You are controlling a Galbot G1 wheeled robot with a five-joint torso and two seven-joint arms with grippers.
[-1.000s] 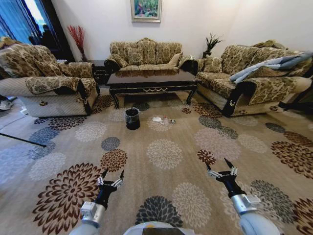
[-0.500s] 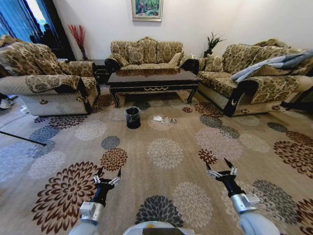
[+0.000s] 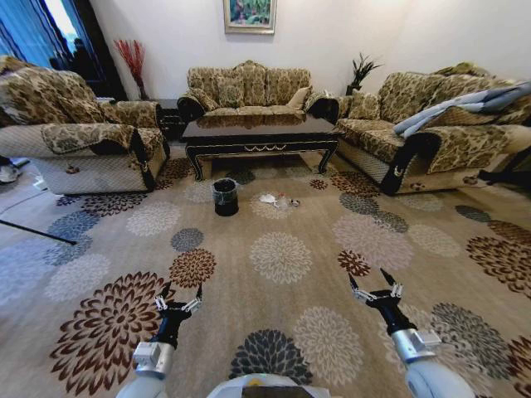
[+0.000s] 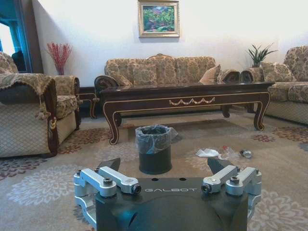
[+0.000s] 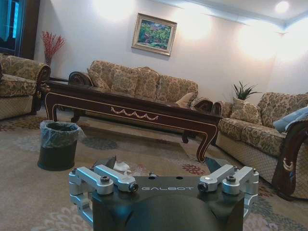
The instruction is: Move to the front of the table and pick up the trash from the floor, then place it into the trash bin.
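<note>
Floor (image 3: 282, 332): beige carpet with round flower medallions, running from the robot out to the seating group.

Table (image 3: 257, 133): dark, glossy, low, at 12 o'clock from the robot and far off, in front of the middle sofa (image 3: 249, 87). Gold scroll ornament on its front edge, clear in the left wrist view (image 4: 191, 101). A second sofa (image 3: 431, 124) stood at about 2 o'clock and an armchair (image 3: 79, 141) at about 10 o'clock.

Trash bin (image 3: 224, 197): black, lined with a thin greyish bag, upright on the carpet in front of the table, at roughly 11 o'clock from the robot. It stood apart from the table's front edge.

Trash (image 3: 267, 200): white crumpled paper with a clear plastic piece (image 3: 281, 201) and a small silvery can (image 3: 294, 203) lying at 3 o'clock from the bin, near it but not touching. All three lay on the floor, well ahead of both grippers.

Left gripper (image 3: 177, 294): high over the carpet at about 7 o'clock in the head view, jaws spread, nothing between them.

Right gripper (image 3: 371, 280): at about 5 o'clock, jaws likewise spread and empty.
</note>
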